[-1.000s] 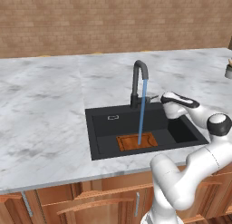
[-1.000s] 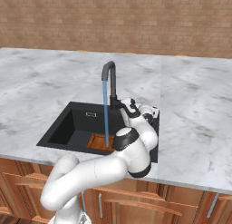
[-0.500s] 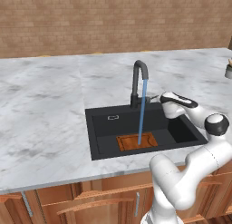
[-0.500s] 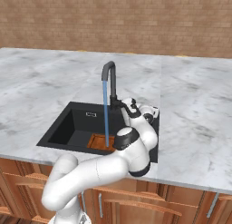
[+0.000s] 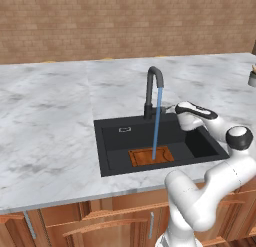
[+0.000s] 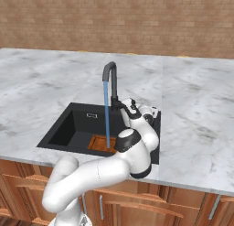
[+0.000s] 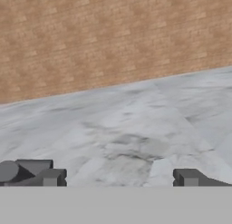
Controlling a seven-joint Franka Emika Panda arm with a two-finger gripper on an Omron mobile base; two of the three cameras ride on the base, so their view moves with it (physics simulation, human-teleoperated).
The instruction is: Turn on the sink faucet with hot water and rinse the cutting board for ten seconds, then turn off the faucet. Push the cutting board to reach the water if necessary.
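The gripper (image 5: 170, 109) hung over the back right corner of the sink (image 5: 112, 163), just beside the foot of the faucet (image 5: 151, 91), on the faucet's right as seen from the left base view. The small side lever lay toward the gripper from the faucet's base, very close, though whether the fingers touched it could not be told. In the hand view the two fingertips (image 7: 188, 177) stood well apart with bare marble between them, so the gripper was open and held nothing.

The water (image 5: 156, 123) fell straight down from the spout onto the cutting board (image 5: 151, 156). The board lay flat on the sink floor toward the front edge, its long side running left to right, directly under the stream and below and to the left of the gripper. The board probably needed no pushing. The next move likely turned on the short reach back to the lever.

The counter (image 5: 45, 121) around the sink was grey-white marble, backed by a brick wall (image 5: 125, 21), with wooden cabinet fronts (image 5: 100, 221) beneath.
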